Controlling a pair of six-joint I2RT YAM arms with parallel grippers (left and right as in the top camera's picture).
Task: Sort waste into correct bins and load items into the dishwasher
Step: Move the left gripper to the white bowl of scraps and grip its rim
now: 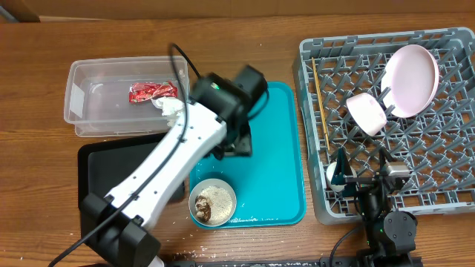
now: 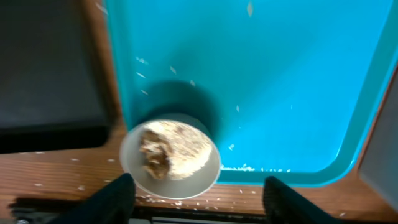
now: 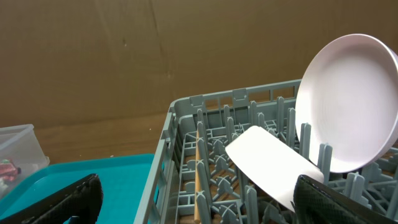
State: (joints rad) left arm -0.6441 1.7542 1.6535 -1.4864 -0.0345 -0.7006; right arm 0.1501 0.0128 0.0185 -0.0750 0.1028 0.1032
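Note:
A whitish bowl point(image 1: 212, 203) holding rice-like crumbs with brown bits sits at the front left corner of the teal tray point(image 1: 274, 170). It also shows in the left wrist view point(image 2: 169, 158). My left gripper point(image 1: 234, 143) hangs open and empty above the tray, behind the bowl point(image 2: 199, 202). The clear tub point(image 1: 89, 111) holds the red wrapper point(image 1: 152, 92) and the white tissue point(image 1: 169, 106). The grey rack point(image 1: 315, 111) holds the plate point(image 1: 410, 80), the pink bowl point(image 1: 367, 113), the chopsticks point(image 1: 319, 100) and a white cup point(image 1: 333, 176). My right gripper point(image 1: 362, 172) is open over the rack's front point(image 3: 205, 205).
The black tray point(image 1: 100, 167) lies left of the teal tray, partly under my left arm. Loose rice crumbs lie on the wood in front of the bowl point(image 2: 186, 200) and on the teal tray. The rack's pegs stand upright around the dishes point(image 3: 249, 124).

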